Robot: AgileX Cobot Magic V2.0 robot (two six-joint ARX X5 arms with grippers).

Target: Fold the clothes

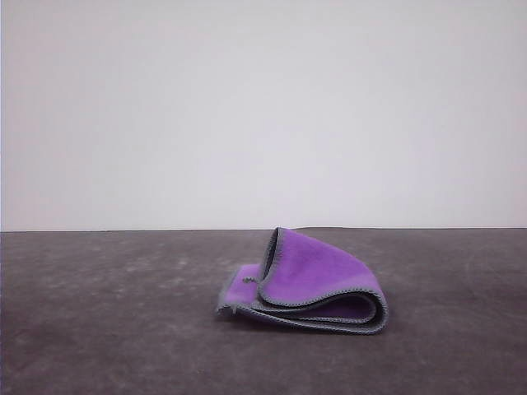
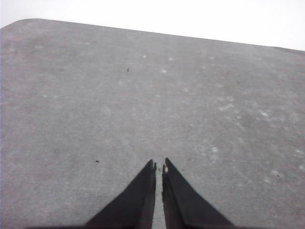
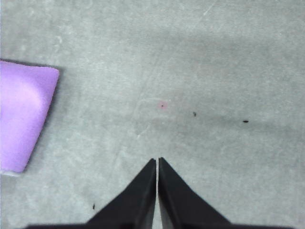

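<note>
a dark grey table [image 1: 99, 329] is spread across the lower part of the front view, with a pale blank wall [image 1: 263, 107] behind it. the table's mottled surface is seen in both wrist views too, and in the left wrist view its far edge and one rounded corner are shown against the pale background.

the cloth [image 1: 309, 284] is laid on the table a little right of the middle in the front view. it is folded over into several layers, purple faces outward, with the upper flap raised in a soft arch and grey stitched edging traced along every layer. a narrow strip of the darker inner face is glimpsed at the raised flap's left edge. in the right wrist view the cloth [image 3: 24, 119] is seen as a plain purple patch cut off by the picture's edge, so its layers and edging are hardly made out there.

the right gripper [image 3: 157, 162] is held over bare table, well apart from the cloth, its two dark fingers pressed tip to tip with nothing between them. the left gripper [image 2: 159, 167] is likewise held over bare table, its fingers drawn nearly together with only a thin slit left and nothing gripped.

a small pink speck [image 3: 163, 105] and a few dark specks are noted on the table ahead of the right gripper.
</note>
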